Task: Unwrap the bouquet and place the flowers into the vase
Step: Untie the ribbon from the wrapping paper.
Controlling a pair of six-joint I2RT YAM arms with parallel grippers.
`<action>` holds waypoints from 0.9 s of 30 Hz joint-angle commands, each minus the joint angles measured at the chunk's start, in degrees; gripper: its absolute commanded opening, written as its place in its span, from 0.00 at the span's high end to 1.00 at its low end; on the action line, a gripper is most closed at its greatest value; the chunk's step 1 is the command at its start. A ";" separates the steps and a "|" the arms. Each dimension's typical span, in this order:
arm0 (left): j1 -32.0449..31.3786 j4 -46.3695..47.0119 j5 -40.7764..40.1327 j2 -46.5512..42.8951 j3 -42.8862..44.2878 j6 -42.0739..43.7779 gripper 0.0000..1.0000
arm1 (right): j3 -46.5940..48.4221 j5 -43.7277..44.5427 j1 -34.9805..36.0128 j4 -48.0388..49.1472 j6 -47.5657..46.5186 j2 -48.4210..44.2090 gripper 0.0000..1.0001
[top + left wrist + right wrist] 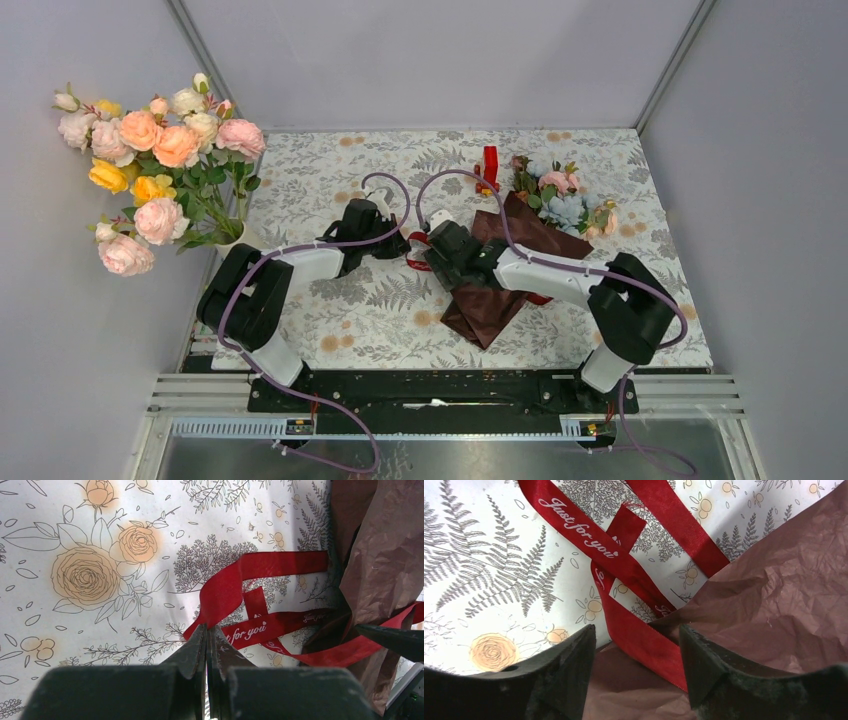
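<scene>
Left gripper [207, 629] closed, at ribbon [225, 587] edge

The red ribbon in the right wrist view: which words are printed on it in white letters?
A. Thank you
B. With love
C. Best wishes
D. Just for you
D: the white script along the red ribbon reads "Just for you", on the strip that runs down toward the dark red wrapping paper.
</scene>
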 commanded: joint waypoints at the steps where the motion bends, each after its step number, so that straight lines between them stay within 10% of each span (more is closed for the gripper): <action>1: 0.56 3.54 1.90 -0.17 0.40 -0.70 1.00 | 3.04 2.84 0.37 -0.71 0.48 1.52 0.38; 10: 0.56 3.55 1.86 -0.25 0.35 -0.72 1.00 | 1.47 3.54 0.37 -0.28 3.35 0.70 0.72; 27: 0.82 3.20 1.24 -0.16 0.42 -0.35 1.00 | -4.06 3.90 0.37 -1.27 12.76 -11.92 0.79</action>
